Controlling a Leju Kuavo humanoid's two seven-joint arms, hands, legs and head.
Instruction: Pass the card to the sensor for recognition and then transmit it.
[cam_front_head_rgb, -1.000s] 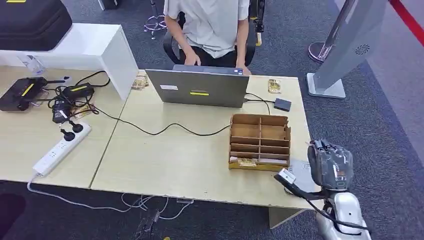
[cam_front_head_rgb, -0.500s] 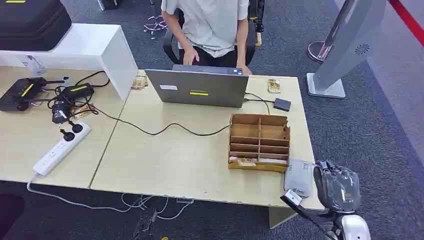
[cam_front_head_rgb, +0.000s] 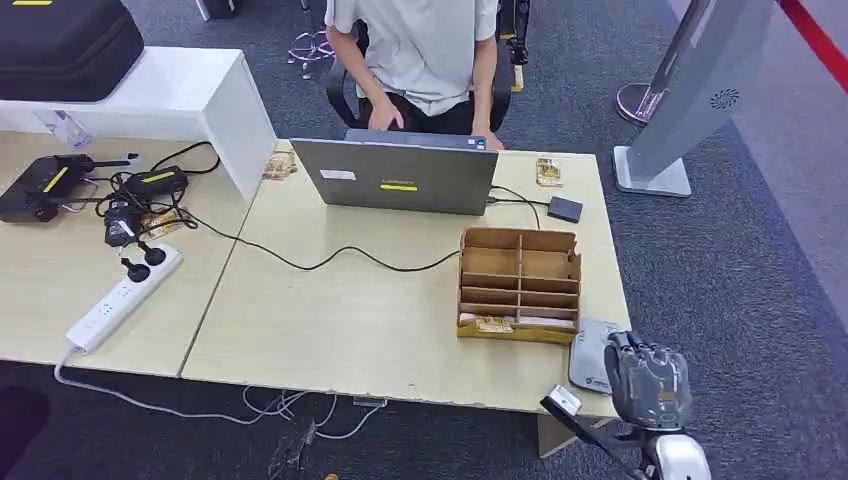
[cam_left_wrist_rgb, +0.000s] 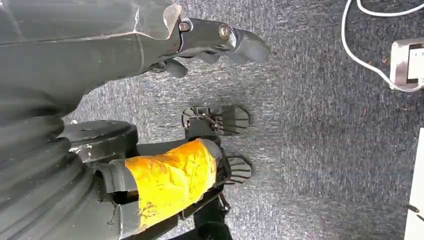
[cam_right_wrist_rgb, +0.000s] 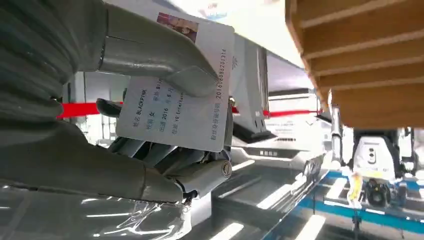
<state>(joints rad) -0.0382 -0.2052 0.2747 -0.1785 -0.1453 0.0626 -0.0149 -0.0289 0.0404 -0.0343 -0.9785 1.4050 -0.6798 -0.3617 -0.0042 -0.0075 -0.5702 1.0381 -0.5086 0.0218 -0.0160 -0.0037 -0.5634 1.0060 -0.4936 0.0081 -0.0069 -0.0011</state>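
Observation:
My right hand (cam_front_head_rgb: 647, 385) hovers at the table's front right corner, just beside and partly over the flat grey sensor pad (cam_front_head_rgb: 590, 356). In the right wrist view the thumb and fingers of that hand (cam_right_wrist_rgb: 100, 170) pinch a white ID card (cam_right_wrist_rgb: 180, 95) with printed text and a small photo, held close to the brown cardboard organizer (cam_right_wrist_rgb: 360, 60). My left hand (cam_left_wrist_rgb: 215, 40) hangs over the carpet floor, fingers loosely apart and holding nothing.
The cardboard organizer (cam_front_head_rgb: 520, 285) stands right behind the sensor pad. A laptop (cam_front_head_rgb: 395, 175) with a seated person (cam_front_head_rgb: 420, 50) behind it is at the table's far side. A power strip (cam_front_head_rgb: 120, 300) and cables lie left. A grey kiosk stand (cam_front_head_rgb: 690, 90) is on the floor to the right.
My right hand with the card has drawn back from above the sensor pad toward the table's front edge, uncovering most of the pad.

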